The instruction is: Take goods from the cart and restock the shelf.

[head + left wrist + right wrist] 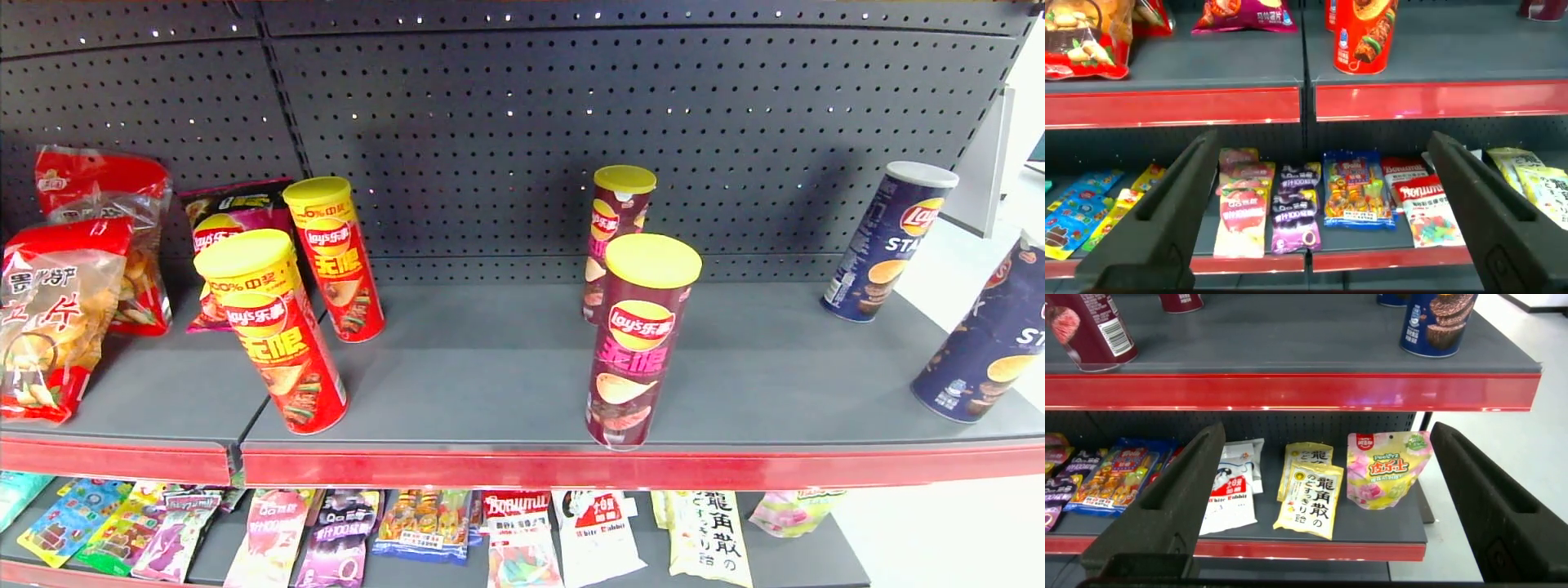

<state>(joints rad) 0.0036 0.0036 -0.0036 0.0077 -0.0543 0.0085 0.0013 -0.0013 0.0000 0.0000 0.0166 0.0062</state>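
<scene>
The grey upper shelf with a red front lip carries two red chip cans, two maroon cans and two dark blue cans. My left gripper is open and holds nothing; it faces the lower shelf below a red can. My right gripper is also open and holds nothing. It sits in front of the lower shelf, between a maroon can and a blue can standing above.
Red snack bags and a purple bag stand at the upper shelf's left end. The lower shelf holds a row of flat snack packets. White floor lies past the shelf's right end.
</scene>
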